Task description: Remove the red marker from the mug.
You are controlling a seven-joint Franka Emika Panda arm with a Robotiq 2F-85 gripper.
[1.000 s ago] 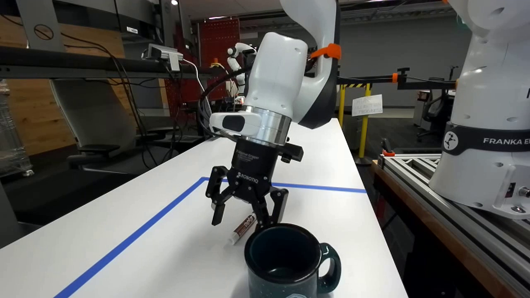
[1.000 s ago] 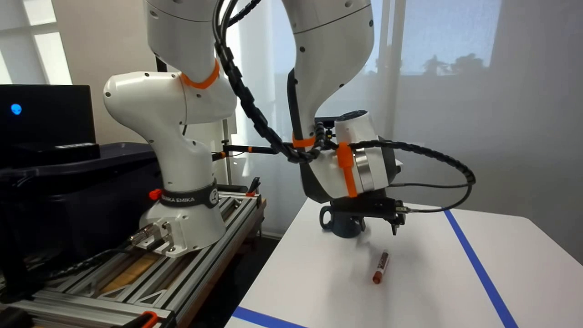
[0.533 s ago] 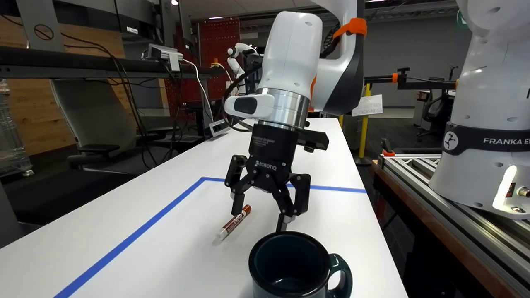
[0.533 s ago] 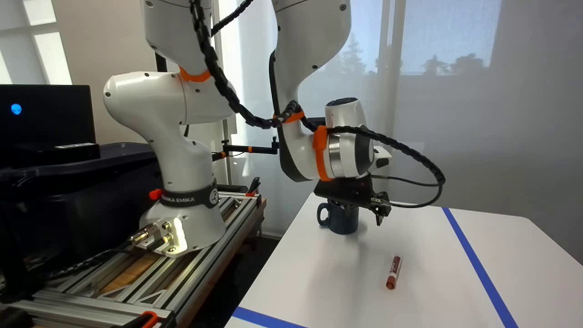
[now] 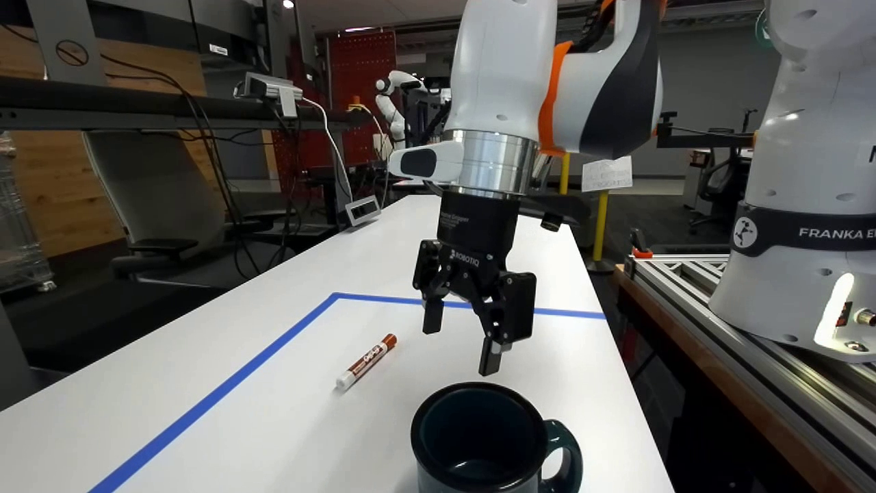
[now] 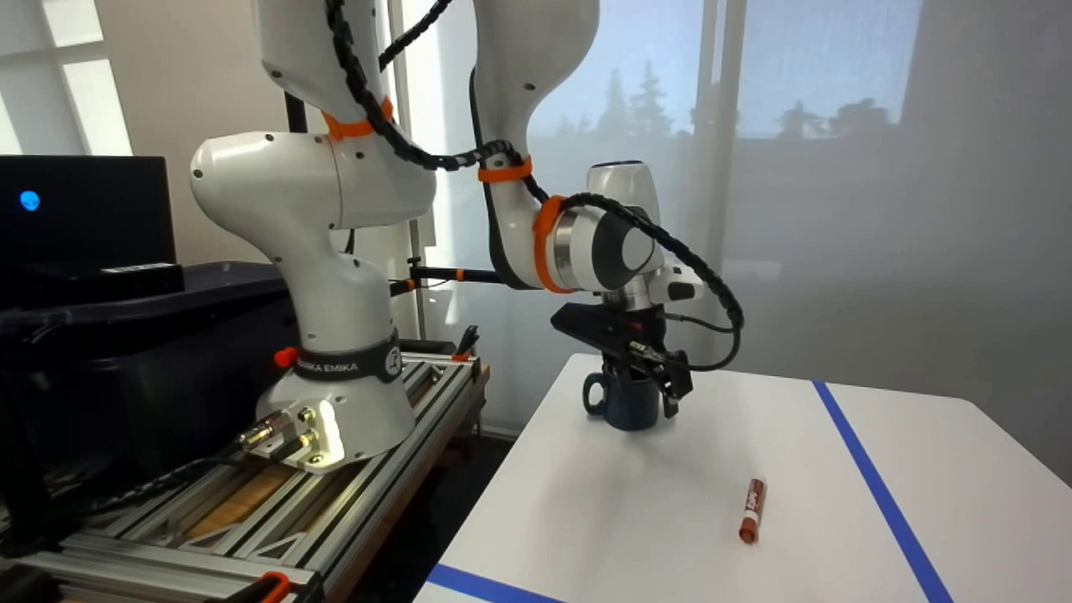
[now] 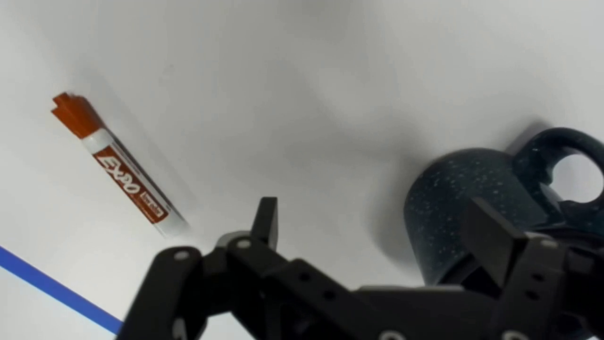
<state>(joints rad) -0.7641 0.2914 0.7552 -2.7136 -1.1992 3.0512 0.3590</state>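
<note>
The wrist view shows my pincer [image 7: 373, 204] spread wide, holding nothing, the red Expo marker [image 7: 120, 172] lying on the table [image 7: 283, 94] out past one finger [image 7: 267, 219], and the speckled mug [image 7: 448, 212] so near the other that I might tip it by dipping straight down.

The red marker [image 7: 121, 170] reads "EXPO, low odor"; the housing [image 5: 477, 238] above the fingers [image 5: 432, 316], "ROBOTIQ"; the base band [image 5: 804, 235], "FRANKA EMIKA".

The white arm [image 6: 536, 59] has orange straps [image 6: 542, 243], a ribbed black cable [image 6: 445, 161] and a black ROBOTIQ-lettered hand [image 5: 460, 346].
</note>
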